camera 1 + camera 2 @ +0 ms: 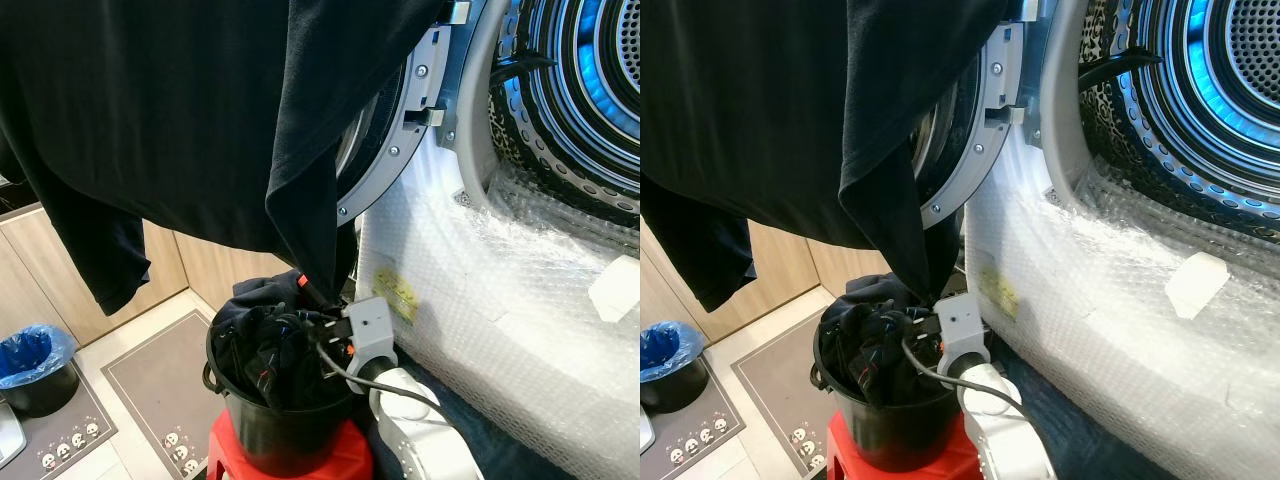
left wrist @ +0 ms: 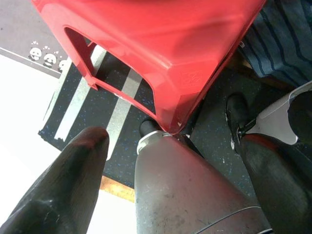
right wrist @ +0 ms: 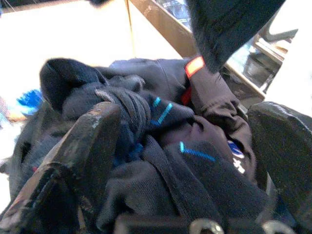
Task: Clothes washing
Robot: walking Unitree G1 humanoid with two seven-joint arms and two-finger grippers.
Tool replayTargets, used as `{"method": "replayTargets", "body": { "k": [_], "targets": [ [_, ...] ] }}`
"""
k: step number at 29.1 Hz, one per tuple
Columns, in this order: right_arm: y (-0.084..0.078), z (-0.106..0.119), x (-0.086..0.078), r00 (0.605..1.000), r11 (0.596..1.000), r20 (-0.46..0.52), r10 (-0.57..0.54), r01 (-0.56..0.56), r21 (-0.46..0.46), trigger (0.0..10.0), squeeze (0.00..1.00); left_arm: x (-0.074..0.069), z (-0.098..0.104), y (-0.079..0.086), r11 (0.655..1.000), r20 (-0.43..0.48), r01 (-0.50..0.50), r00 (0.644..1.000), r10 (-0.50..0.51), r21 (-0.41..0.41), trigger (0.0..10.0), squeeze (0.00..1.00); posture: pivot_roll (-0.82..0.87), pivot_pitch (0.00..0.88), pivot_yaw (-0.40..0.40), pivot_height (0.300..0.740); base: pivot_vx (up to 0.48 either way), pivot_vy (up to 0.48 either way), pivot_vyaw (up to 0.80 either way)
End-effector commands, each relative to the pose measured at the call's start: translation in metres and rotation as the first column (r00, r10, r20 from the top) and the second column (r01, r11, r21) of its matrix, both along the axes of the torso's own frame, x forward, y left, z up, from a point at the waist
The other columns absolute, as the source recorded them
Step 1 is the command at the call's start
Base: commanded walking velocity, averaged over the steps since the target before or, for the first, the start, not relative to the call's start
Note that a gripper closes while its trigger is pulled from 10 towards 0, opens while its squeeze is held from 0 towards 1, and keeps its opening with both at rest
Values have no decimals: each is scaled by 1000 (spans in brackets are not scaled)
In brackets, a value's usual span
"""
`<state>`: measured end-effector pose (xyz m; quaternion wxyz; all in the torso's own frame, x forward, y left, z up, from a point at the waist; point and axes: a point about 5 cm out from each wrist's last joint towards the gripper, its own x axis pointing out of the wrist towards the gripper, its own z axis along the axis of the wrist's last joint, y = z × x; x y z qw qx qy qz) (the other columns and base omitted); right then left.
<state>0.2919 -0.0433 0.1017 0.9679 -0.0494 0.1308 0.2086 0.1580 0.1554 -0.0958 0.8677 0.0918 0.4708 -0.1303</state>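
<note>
Now right gripper (image 3: 180, 161) spread over clothes (image 1: 270, 345) in bucket (image 1: 285, 435), lower centre; plunge deeper before clamping. Left gripper (image 2: 170, 146) released, idle.

The right arm (image 1: 415, 425) is seen at the bottom centre of the head views, reaching up and to the left. Its wrist block (image 1: 368, 332) is placed just above it, and the right gripper (image 3: 180, 146) is spread wide, with one finger (image 3: 80, 146) at each side of the wrist picture. The left gripper (image 2: 168, 165) is pointed downward, its fingers (image 2: 73, 180) parted.
</note>
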Motion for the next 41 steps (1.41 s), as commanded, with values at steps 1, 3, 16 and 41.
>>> {"method": "replayTargets", "body": {
  "k": [1,3,16,41],
  "targets": [
    [9,4,1,1000,998,21,10,-9,-61,10000,0,-14,-6,0,1000,-66,-1,998,1,3,10000,0,-23,0,-17,740,0,0,0],
    [12,4,0,999,994,35,15,-11,-105,10000,0,-14,-6,0,1000,-66,-1,998,1,4,10000,0,-23,0,-18,740,0,0,0],
    [51,15,-27,926,935,226,302,-242,-258,10000,0,-15,-7,0,1000,-70,-5,998,5,-1,10000,0,-21,0,-23,740,0,0,0],
    [38,-21,-19,901,783,191,389,-215,-583,3882,0,-16,-7,0,1000,-76,-10,997,10,-3,10000,0,-24,0,-21,740,0,0,0]
  ]
}}
